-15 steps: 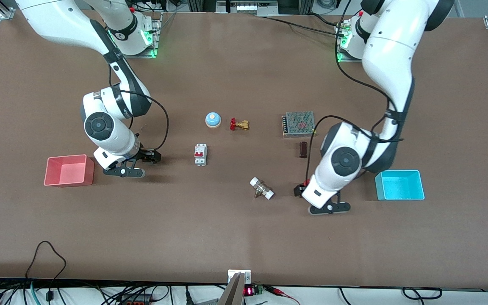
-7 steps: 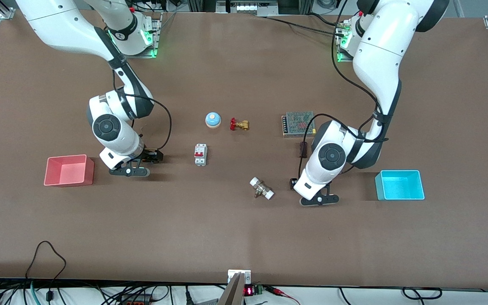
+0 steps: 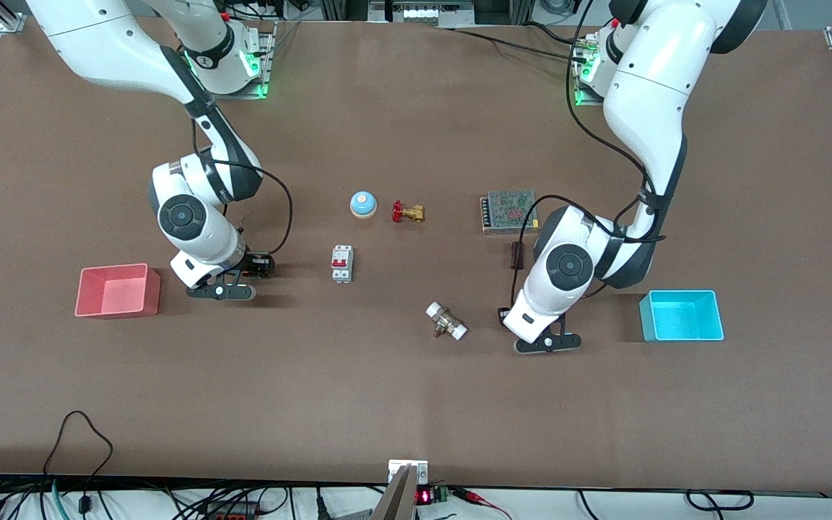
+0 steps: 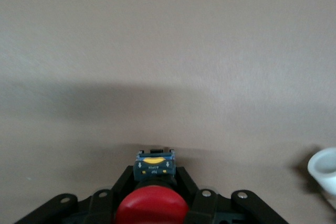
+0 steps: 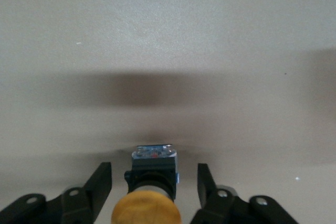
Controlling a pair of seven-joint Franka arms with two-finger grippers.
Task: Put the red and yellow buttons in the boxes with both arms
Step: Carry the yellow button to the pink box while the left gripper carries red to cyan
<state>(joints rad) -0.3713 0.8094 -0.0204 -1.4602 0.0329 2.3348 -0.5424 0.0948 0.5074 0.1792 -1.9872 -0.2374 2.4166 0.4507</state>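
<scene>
Both arms down at their buttons, neither one lifted.

The left gripper pinches the red-capped button on its black block, low on the brown bench toward the left arm's end near the cyan plastic bin. The right gripper stands spread around the yellow-capped button, pads apart from it, beside the pink-red plastic bin toward the right arm's end. Risk (my judgement): an off-centre squeeze on the round caps could twist or squirt a button free.
</scene>
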